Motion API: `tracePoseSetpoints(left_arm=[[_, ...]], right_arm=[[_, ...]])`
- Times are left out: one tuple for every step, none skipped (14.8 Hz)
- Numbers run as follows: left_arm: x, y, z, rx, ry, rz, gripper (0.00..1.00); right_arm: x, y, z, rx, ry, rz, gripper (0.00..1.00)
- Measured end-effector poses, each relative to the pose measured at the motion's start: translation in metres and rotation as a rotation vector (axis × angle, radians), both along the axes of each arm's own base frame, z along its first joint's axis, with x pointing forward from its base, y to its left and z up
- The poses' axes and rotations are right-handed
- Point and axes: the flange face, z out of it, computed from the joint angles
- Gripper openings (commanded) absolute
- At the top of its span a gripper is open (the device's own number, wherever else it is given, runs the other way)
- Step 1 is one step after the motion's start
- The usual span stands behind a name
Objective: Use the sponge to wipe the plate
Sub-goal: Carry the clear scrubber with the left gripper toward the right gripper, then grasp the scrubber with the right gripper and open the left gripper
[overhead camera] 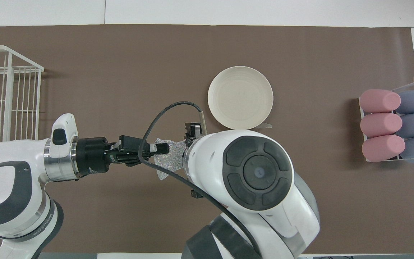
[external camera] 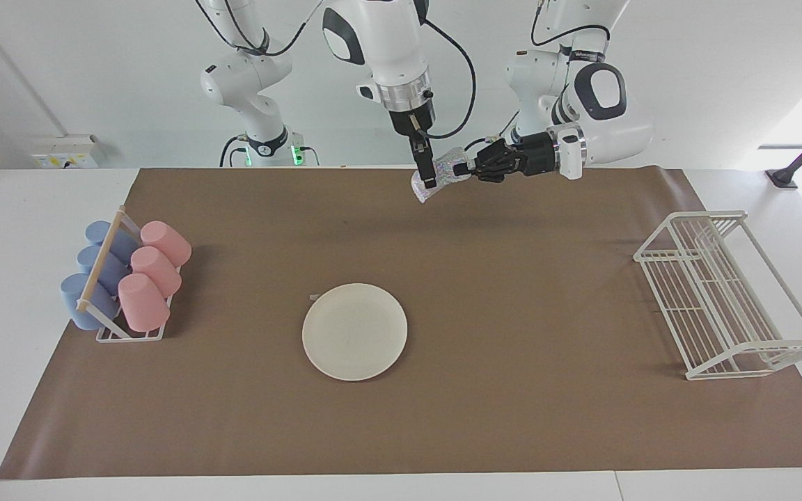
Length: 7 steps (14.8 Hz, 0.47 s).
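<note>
The cream-white plate (external camera: 354, 331) (overhead camera: 240, 97) lies flat on the brown mat, mid-table, with nothing on it. The silvery, crinkled sponge (external camera: 447, 169) (overhead camera: 166, 163) hangs in the air over the mat's strip nearest the robots. My left gripper (external camera: 468, 168) (overhead camera: 161, 148) reaches in sideways and is shut on one end of it. From above, my right gripper (external camera: 428, 178) points down at the sponge's free end; its fingers (overhead camera: 191, 131) stand apart, one on each side of the sponge, open. In the overhead view the right arm's wrist hides part of the sponge.
A rack of pink and blue cups (external camera: 122, 282) (overhead camera: 394, 126) stands toward the right arm's end of the table. A white wire rack (external camera: 721, 292) (overhead camera: 5, 93) stands toward the left arm's end. The brown mat (external camera: 512, 417) covers most of the table.
</note>
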Motion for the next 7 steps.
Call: tracePoseSetpoints(left_arm=[[0.0000, 0.0002, -0.0002, 0.000, 0.000, 0.000, 0.00], [0.0002, 0.0010, -0.0004, -0.001, 0.001, 0.002, 0.00], [0.0005, 0.0020, -0.0006, -0.001, 0.002, 0.003, 0.00], [0.0007, 0.0026, -0.0008, -0.001, 0.002, 0.004, 0.00], [0.0007, 0.0030, -0.0010, -0.002, 0.003, 0.005, 0.00], [0.0007, 0.0031, -0.0012, -0.002, 0.003, 0.005, 0.00], [0.0006, 0.0032, -0.0014, -0.001, 0.003, 0.005, 0.00]], right_arm=[[-0.0004, 0.0008, -0.0006, 0.001, -0.002, 0.000, 1.00], [-0.0004, 0.0012, -0.0013, 0.003, -0.004, 0.000, 0.89], [-0.0002, 0.0013, -0.0026, 0.005, -0.006, -0.001, 0.64], [0.0002, 0.0016, -0.0037, 0.008, -0.011, -0.003, 0.41], [0.0003, 0.0018, -0.0045, 0.010, -0.013, -0.004, 0.28], [0.0003, 0.0021, -0.0049, 0.011, -0.015, -0.004, 0.15], [0.0004, 0.0022, -0.0049, 0.012, -0.016, -0.004, 0.00]])
